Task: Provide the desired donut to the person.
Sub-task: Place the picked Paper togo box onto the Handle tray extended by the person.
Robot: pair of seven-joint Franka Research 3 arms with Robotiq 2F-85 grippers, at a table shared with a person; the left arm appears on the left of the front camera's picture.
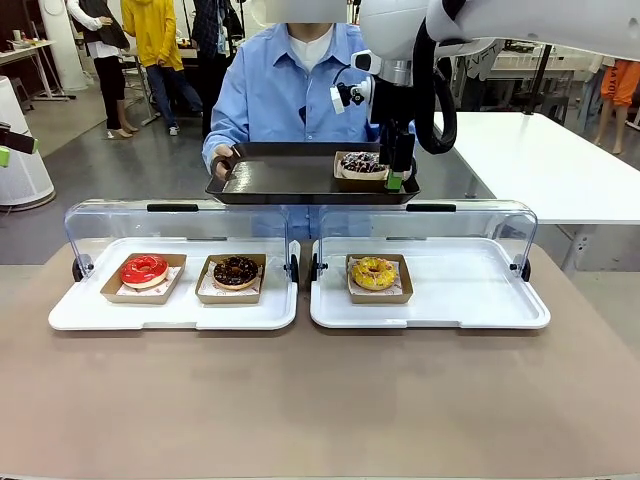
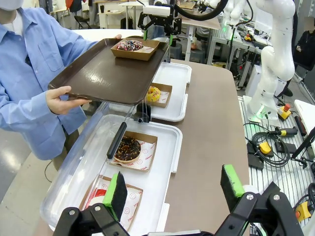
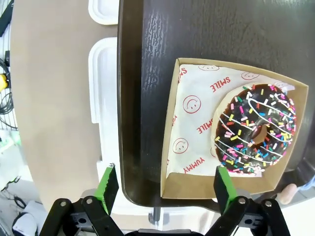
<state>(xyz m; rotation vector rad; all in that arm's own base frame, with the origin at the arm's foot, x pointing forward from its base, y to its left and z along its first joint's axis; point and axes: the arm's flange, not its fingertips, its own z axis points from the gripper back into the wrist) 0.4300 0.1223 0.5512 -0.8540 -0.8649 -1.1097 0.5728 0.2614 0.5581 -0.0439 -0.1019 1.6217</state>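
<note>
The person (image 1: pixel 290 85) in a light blue shirt holds a dark brown tray (image 1: pixel 280 178) over the far edge of the table. On the tray's right part rests a cardboard box with a chocolate sprinkled donut (image 1: pixel 360 162) (image 3: pixel 256 130) (image 2: pixel 130 45). My right gripper (image 1: pixel 398 172) (image 3: pixel 165 183) is open just above the tray's near edge; the box's near side lies between its green pads without touching them. My left gripper (image 2: pixel 174 189) is open and holds nothing, high up to the left of the left white tray (image 2: pixel 170 147).
Two white trays (image 1: pixel 450 300) with raised clear lids stand on the brown table. The left one holds a red donut (image 1: pixel 144 269) and a chocolate donut (image 1: pixel 236 271). The right one holds a yellow donut (image 1: pixel 373 272). The person's hand (image 2: pixel 66 98) grips the brown tray's edge.
</note>
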